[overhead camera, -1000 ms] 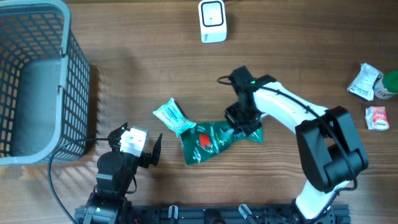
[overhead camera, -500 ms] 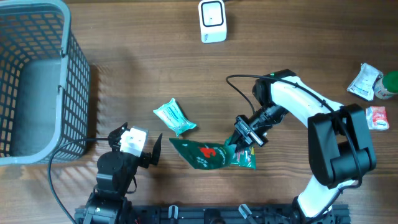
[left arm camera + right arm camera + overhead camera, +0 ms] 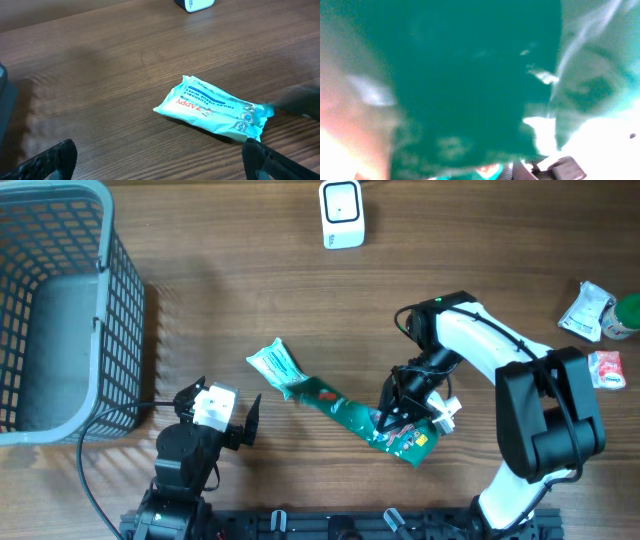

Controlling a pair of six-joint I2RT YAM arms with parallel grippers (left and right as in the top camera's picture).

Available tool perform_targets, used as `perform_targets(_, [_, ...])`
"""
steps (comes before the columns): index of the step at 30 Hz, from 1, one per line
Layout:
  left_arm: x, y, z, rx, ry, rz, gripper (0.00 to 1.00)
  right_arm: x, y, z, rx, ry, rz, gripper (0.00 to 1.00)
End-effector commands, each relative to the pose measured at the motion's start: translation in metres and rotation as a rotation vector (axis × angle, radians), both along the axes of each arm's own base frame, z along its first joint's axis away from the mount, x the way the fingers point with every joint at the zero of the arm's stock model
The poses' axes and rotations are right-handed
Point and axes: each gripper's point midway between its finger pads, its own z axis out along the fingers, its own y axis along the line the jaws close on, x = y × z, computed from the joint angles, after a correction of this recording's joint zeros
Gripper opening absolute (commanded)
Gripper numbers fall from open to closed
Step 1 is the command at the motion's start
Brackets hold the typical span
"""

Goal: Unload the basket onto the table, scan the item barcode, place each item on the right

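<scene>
Green pouch (image 3: pixel 340 408): tilted up and twisted above the bench, near of centre, with its long axis slanting from far-left to near-right. I see no barcode from overhead.
Basket (image 3: pixel 125 330): far-left corner, well apart from the pouch and out of my way.
Left end effector (image 3: pixel 222 412): jaws spread fully with nothing in them, near-left, and the farther arm from the pouch's right end.
Wipes pack (image 3: pixel 278 368): teal, at the pouch's far-left tip. I cannot tell whether it touches or only sits just beside.
Scanner (image 3: pixel 342 213): white, at the far edge, well apart from the pouch with bare bench between.
Right end effector (image 3: pixel 400 412): over the pouch's near-right end, clearly the nearer arm. Its wrist view is all blurred green film, so I cannot tell how wide the jaws stand, but the pouch is held between them.
Small packets (image 3: pixel 585 310): right edge, well apart.
Coming move, my judgement: the pouch is turned and laid flat about where it is, and its far-left tip may nudge the wipes pack.
</scene>
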Motion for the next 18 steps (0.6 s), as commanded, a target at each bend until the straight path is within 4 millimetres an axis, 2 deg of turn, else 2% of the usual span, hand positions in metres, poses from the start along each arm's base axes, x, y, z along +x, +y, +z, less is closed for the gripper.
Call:
perform_targets(1, [-0.001,-0.001,-0.002,0.006,-0.001,-0.012,1.00,0.008,-0.009,0.000,-0.119,0.072,-0.131,0.24])
perform_targets(3, [-0.001,-0.001,-0.002,0.006,0.000,-0.012,1.00,0.013,-0.015,-0.003,-0.126,0.054,-0.137,0.26])
perform_targets(4, [-0.001,-0.001,-0.002,0.006,-0.001,-0.012,1.00,0.017,-0.019,-0.006,-0.098,-0.005,-0.096,0.46])
perform_targets(5, [-0.001,-0.001,-0.002,0.006,-0.001,-0.012,1.00,0.023,-0.024,-0.013,-0.035,-0.127,0.014,0.59])
perform_targets(6, [-0.001,-0.001,-0.002,0.006,-0.001,-0.012,1.00,0.036,-0.029,-0.022,0.071,-0.324,0.186,0.71])
perform_targets(7, [-0.001,-0.001,-0.002,0.006,0.000,-0.012,1.00,0.066,-0.021,-0.027,0.231,-0.582,0.312,1.00])
perform_targets(9, [-0.001,-0.001,-0.002,0.006,-0.001,-0.012,1.00,0.094,-0.015,-0.029,0.341,-0.822,0.445,1.00])
perform_targets(11, [-0.001,-0.001,-0.002,0.006,-0.001,-0.012,1.00,0.099,-0.031,-0.033,0.248,-0.817,0.506,1.00])
perform_targets(13, [-0.001,-0.001,-0.002,0.006,0.000,-0.012,1.00,0.104,-0.051,-0.029,0.139,-0.813,0.603,1.00])
perform_targets(14, [-0.001,-0.001,-0.002,0.006,-0.001,-0.012,1.00,0.108,-0.060,-0.022,0.093,-0.817,0.661,1.00])
perform_targets(15, [-0.001,-0.001,-0.002,0.006,-0.001,-0.012,1.00,0.113,-0.072,-0.006,0.041,-0.835,0.758,0.99])
perform_targets(17, [-0.001,-0.001,-0.002,0.006,-0.001,-0.012,1.00,0.120,-0.076,0.021,0.032,-0.906,0.901,1.00])
perform_targets(18, [-0.001,-0.001,-0.002,0.006,-0.001,-0.012,1.00,0.123,-0.071,0.039,0.057,-0.977,1.002,1.00])
